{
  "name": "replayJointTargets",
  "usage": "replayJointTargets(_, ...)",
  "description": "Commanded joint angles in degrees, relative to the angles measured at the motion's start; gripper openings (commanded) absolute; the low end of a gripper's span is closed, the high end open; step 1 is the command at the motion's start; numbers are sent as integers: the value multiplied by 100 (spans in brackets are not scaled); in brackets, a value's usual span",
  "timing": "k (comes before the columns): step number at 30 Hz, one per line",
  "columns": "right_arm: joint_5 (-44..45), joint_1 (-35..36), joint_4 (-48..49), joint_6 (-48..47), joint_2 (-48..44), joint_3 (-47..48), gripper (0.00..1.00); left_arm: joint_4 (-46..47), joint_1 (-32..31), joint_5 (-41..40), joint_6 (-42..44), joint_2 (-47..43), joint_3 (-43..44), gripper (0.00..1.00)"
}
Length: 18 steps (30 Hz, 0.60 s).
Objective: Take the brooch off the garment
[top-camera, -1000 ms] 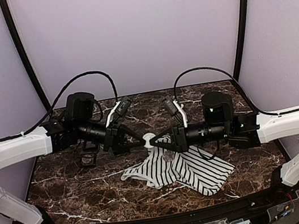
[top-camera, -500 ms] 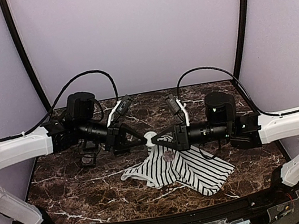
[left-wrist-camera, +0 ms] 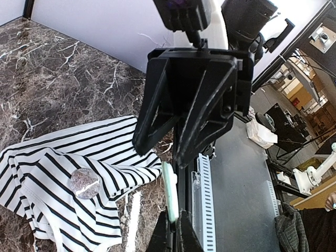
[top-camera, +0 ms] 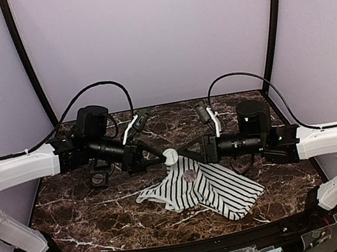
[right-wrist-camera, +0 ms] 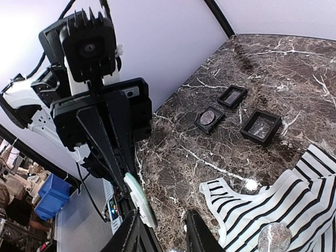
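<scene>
The brooch [left-wrist-camera: 85, 182], a small round silvery piece, sits on the striped cloth of the garment [left-wrist-camera: 42, 163]. The top lies rumpled on the marble table [top-camera: 86, 211], mid-table, just to the near side of where the two grippers meet. The brooch looks small, hard and light. The fabric is soft and limp and will likely lift with it, so I'd pinch the brooch by its rim and hold the cloth down beside it. How it's fastened, I can't tell. Just above, the left gripper [left-wrist-camera: 172, 232] is closed on a thin pale disc [right-wrist-camera: 139, 200], held on edge. The right gripper [right-wrist-camera: 164, 234] faces it, jaws spread wide, holding nothing. Three small black boxes [right-wrist-camera: 260, 126] sit close together, off to the left.
</scene>
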Motion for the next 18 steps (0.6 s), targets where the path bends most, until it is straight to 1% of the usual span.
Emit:
replayJointTargets(1, 4, -79, 36, -195, -285, -58, 35, -105, -34, -227, -139, -214, -187, 1)
replayJointTargets(3, 40, -87, -40, -262, -400, -49, 41, -175, -34, -477, -178, -330, -250, 1)
replayJointTargets(5, 202, -97, -226, -350, -529, -42, 47, -321, -27, -893, -238, -498, -333, 1)
replayJointTargets(7, 513, -102, -459, -492, -678, -13, 51, -523, 12, -1810, -301, -694, -434, 1)
replayJointTargets(8, 657, -98, -592, -555, -723, 26, 53, -610, 33, -2100, -320, -754, -471, 1)
replayJointTargets(9, 821, -97, -744, -606, -764, 56, 54, -843, 99, -2728, -365, -843, -529, 1)
replayJointTargets(10, 986, -97, -875, -659, -794, 78, 55, -985, 142, -3034, -396, -888, -570, 1)
replayJointTargets(11, 1134, -97, -987, -697, -824, 101, 56, -1257, 263, -3627, -483, -886, -574, 1)
replayJointTargets(13, 1535, -97, -1248, -673, -846, 142, 59, -1675, 500, -4224, -587, -807, -556, 1)
replayJointTargets(15, 2027, -122, -1577, -558, -798, 216, 60, -1995, 752, -4644, -617, -666, -504, 1)
replayJointTargets(16, 2171, -144, -1735, -508, -764, 231, 60, -2076, 905, -4747, -610, -562, -454, 1)
replayJointTargets(17, 2261, -173, -1849, -460, -741, 228, 60, -2224, 972, -5073, -567, -499, -420, 1)
replayJointTargets(18, 2306, -214, -1906, -420, -727, 206, 60, -2296, 1112, -5212, -536, -382, -332, 1)
